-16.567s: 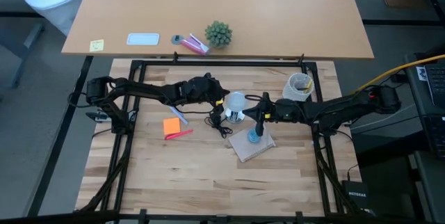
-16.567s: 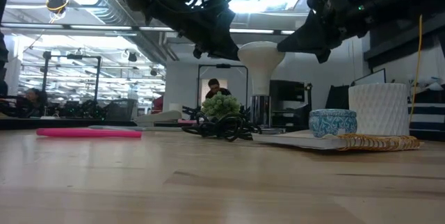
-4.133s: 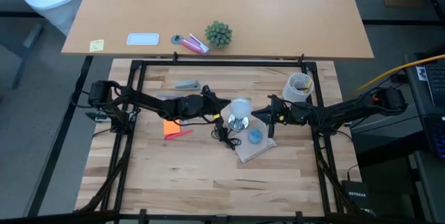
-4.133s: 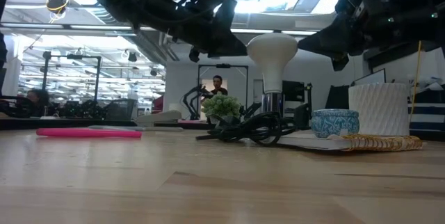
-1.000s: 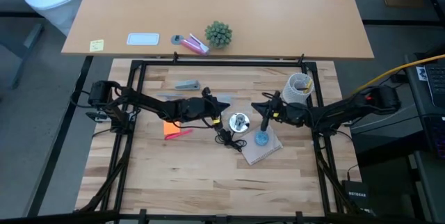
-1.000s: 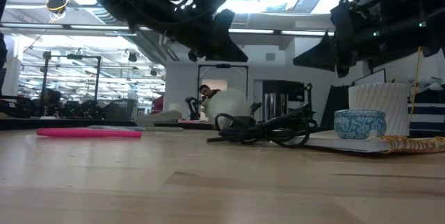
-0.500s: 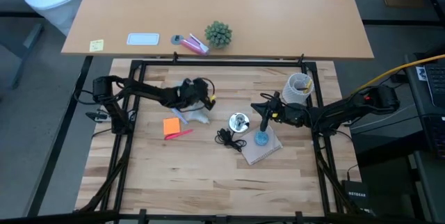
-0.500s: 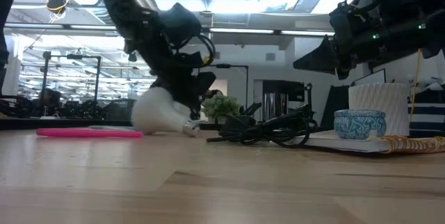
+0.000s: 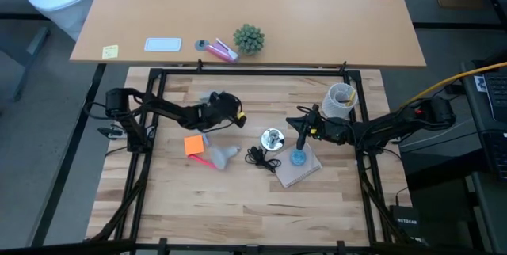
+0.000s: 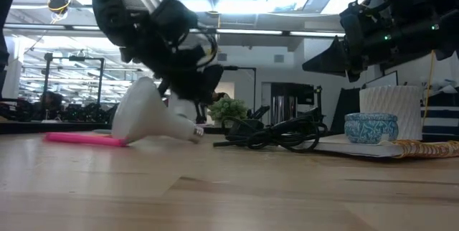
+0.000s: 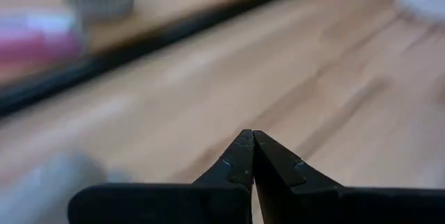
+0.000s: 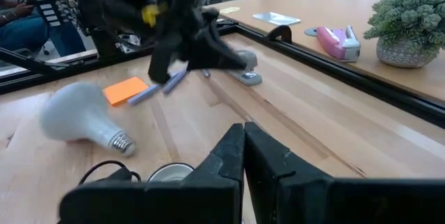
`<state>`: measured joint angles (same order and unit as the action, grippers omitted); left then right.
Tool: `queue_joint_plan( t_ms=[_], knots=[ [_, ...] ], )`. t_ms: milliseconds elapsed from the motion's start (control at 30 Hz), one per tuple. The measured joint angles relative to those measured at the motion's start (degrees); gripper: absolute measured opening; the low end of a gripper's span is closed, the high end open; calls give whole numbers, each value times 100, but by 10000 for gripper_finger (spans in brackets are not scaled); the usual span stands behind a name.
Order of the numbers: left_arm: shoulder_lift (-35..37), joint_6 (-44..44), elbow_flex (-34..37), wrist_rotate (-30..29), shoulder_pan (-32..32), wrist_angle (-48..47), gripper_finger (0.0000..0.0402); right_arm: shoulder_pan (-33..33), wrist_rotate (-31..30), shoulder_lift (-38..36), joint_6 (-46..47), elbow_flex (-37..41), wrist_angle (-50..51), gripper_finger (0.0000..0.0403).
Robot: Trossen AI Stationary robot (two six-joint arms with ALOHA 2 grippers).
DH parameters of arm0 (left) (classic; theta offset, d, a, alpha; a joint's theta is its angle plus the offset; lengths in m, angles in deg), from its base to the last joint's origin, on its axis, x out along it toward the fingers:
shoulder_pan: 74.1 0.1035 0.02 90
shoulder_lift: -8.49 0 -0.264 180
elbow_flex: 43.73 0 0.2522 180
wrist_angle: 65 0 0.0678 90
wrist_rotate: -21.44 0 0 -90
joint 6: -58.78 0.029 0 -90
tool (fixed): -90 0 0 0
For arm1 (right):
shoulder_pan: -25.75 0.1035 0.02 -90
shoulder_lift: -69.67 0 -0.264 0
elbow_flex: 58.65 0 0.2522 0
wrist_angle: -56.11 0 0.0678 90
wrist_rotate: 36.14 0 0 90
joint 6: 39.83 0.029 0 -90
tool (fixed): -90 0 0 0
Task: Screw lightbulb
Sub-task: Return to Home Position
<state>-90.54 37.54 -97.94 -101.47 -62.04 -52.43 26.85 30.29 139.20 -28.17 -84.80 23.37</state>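
The lightbulb [image 9: 224,156] is found lying loose near the socket [image 9: 272,138]. The left gripper [image 11: 252,140] and right gripper [image 12: 243,131] are pinched closed, empty. The bulb could be rolled away if brushed.

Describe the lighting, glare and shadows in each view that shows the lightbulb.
Low view: bright ceiling lights backlight the scene, leaving the left arm and right arm as dark silhouettes; the lightbulb reads pale. High view: flat light, faint shadows. Right wrist view: no glare on the lightbulb.
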Motion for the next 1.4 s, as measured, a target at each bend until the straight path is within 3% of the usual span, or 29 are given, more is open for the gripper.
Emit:
queue_joint_plan(
  t_ms=[167, 333, 433, 767, 933, 1133, 1400],
  knots=[
    [450, 732, 0, 302, -85, 902, 0, 0, 1, 0, 1, 0, -1, 11],
    [1264, 1124, -4, 1740, -482, 717, 0, 0, 59, 0, -9, 0, 0, 11],
    [1681, 1220, -4, 2256, -787, 493, 0, 0, 70, 0, -11, 0, -2, 11],
    [2497, 1542, -2, 2221, -1441, 264, 0, 2, 736, -179, -13, 0, -471, 12],
    [3413, 1542, -2, 2203, -1547, -627, 0, 2, 1735, -974, -45, 0, -724, 12],
    [4903, 1526, -2, 2197, -1550, -2790, 0, 2, 2797, -2417, -334, 0, -412, 12],
    [6078, 1527, -2, 2199, -1553, -4294, 0, 2, 2857, -3501, -310, 0, -287, 12]
  ],
)
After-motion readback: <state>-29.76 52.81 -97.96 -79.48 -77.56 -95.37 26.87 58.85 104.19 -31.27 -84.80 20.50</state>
